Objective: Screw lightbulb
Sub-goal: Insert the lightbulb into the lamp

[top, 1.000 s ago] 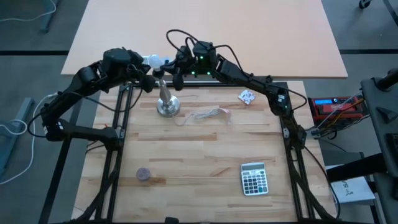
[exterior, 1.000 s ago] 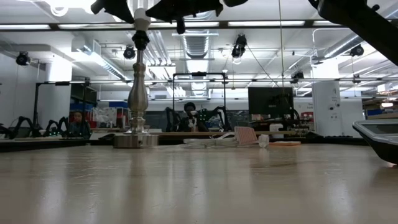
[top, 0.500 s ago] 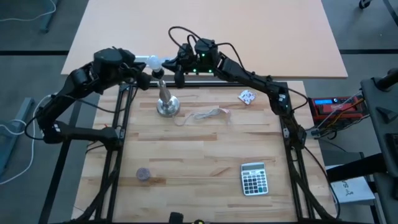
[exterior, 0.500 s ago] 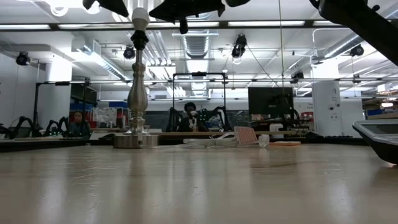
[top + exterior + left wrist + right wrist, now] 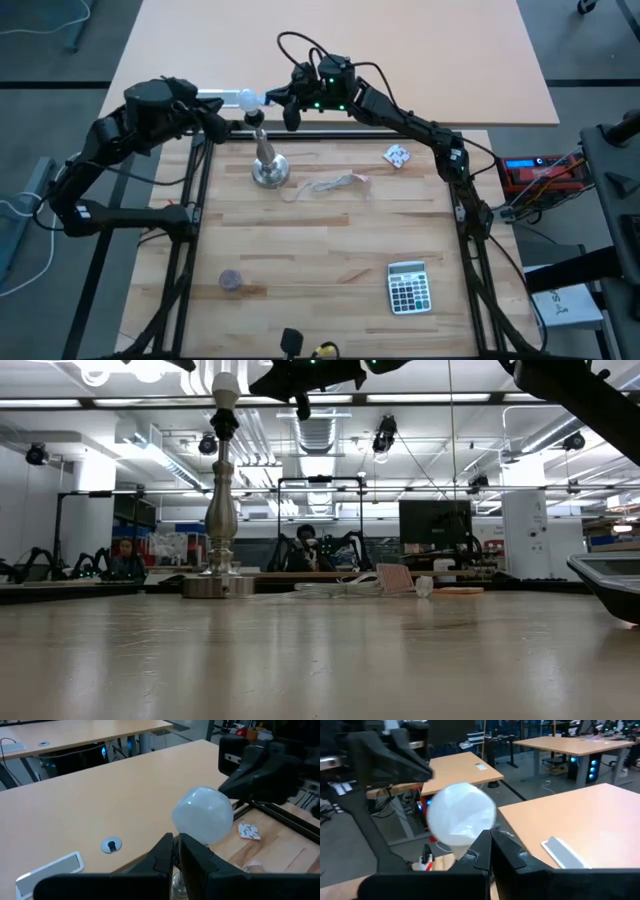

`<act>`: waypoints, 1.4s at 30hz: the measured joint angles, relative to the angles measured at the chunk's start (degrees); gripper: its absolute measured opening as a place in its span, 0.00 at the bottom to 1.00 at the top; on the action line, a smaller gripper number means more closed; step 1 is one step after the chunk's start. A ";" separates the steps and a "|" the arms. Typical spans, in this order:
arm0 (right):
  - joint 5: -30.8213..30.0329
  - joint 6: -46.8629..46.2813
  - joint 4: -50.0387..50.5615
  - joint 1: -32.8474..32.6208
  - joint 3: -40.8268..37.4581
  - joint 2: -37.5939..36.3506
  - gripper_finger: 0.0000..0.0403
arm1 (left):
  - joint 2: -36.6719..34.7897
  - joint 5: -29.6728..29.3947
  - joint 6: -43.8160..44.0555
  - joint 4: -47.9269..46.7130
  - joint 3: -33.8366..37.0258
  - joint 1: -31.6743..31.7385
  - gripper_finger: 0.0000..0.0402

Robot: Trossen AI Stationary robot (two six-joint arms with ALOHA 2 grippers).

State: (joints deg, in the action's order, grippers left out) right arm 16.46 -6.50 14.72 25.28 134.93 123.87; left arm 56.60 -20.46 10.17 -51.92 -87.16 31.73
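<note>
The white frosted lightbulb [image 5: 248,98] sits by its base in the top of the silver stand [image 5: 267,168], upright in the low view [image 5: 226,386]. The stand rests on its round base at the table's far left. My left gripper [image 5: 224,118] is shut, left of the bulb and apart from it; its wrist view shows the bulb [image 5: 202,815] just past the fingertips [image 5: 176,847]. My right gripper [image 5: 290,112] is shut, right of the bulb and apart from it; its wrist view shows the bulb [image 5: 461,820] beyond the fingers [image 5: 490,845].
A crumpled paper scrap [image 5: 397,155] and a pale cord [image 5: 330,184] lie right of the stand. A calculator [image 5: 408,287] lies near the front right, a small dark disc [image 5: 231,281] near the front left. A tan table [image 5: 330,45] stands behind.
My left gripper has drawn back from the bulb toward the table's left edge. My right gripper has drawn back a little toward the right and far side. The bulb stays upright on the stand.
</note>
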 joint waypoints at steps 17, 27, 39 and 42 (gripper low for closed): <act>0.45 -1.66 -0.54 -1.42 0.02 1.12 0.00 | 6.23 1.96 -5.32 3.19 0.08 0.04 0.05; 2.51 -0.09 -1.56 -1.76 0.02 1.14 0.00 | 6.25 3.24 -6.06 3.39 0.08 0.17 0.05; 3.13 0.01 -1.51 -2.40 0.02 1.14 0.00 | 6.58 2.94 -5.18 3.63 0.08 0.20 0.05; 2.95 0.04 -1.49 -2.43 0.02 1.14 0.00 | 6.39 2.94 -5.16 3.67 0.03 0.20 0.05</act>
State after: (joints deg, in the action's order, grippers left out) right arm 19.42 -6.46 13.23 22.85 134.96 125.01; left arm 62.98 -17.52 5.02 -48.25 -87.13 31.92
